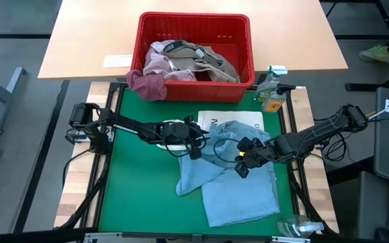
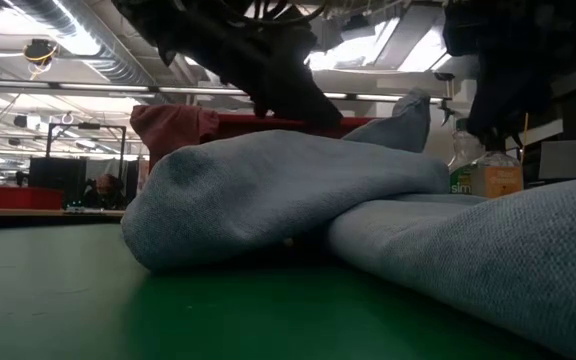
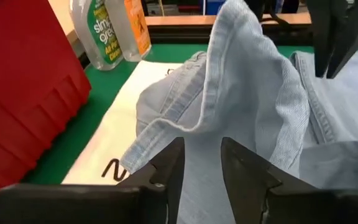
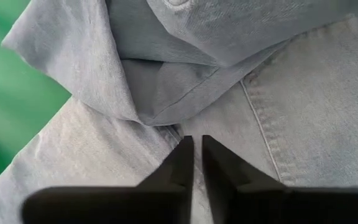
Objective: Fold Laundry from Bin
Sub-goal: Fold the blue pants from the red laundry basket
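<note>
A light blue garment (image 1: pixel 238 196) lies crumpled on the green mat, partly over a flat white tote (image 1: pixel 211 120). One fold of it (image 3: pixel 241 62) stands up in a peak (image 2: pixel 413 110). My left gripper (image 3: pixel 201 168) comes from the table's left, open, its fingers just before that fold. My right gripper (image 4: pixel 197 158) points steeply down over the garment's middle (image 1: pixel 240 167), its fingers parted by a narrow slit. The red bin (image 1: pixel 194 91) stands at the far edge with more laundry (image 1: pixel 194 61) in it. A maroon piece (image 1: pixel 147 84) hangs over its near left rim. My left gripper has light blue cloth (image 3: pixel 201 140) showing in the gap between its fingers; I cannot tell whether they touch it. My right gripper's fingertips (image 4: pixel 182 149) stand at a seam of the garment (image 4: pixel 169 130) from above; I cannot tell whether they touch or still hold it.
Two bottles (image 1: pixel 272 94) stand right of the bin, beside the mat's far right corner. Another clear bottle (image 1: pixel 299 228) lies at the near right corner. Bare green mat (image 1: pixel 140 189) stretches left of the garment.
</note>
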`<action>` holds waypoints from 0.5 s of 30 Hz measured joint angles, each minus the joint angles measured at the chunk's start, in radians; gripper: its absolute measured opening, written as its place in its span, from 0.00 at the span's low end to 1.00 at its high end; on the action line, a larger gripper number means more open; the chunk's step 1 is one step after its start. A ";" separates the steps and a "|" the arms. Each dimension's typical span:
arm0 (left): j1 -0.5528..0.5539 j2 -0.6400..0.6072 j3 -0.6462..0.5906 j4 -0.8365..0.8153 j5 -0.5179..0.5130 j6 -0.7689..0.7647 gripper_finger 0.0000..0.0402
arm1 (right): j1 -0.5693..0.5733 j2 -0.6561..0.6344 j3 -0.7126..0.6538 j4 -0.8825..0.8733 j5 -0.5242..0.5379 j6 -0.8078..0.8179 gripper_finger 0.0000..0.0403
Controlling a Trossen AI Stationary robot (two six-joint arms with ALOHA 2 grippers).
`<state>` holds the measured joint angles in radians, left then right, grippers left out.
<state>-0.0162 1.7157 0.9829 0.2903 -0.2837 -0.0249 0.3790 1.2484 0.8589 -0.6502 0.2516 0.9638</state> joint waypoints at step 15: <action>-0.004 0.006 0.000 -0.090 0.088 -0.051 0.16 | -0.005 0.000 0.010 0.071 -0.124 0.061 0.50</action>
<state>-0.0204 1.7220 0.9829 0.2005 -0.1955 -0.0760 0.3742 1.2480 0.8687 -0.5794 0.1271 1.0246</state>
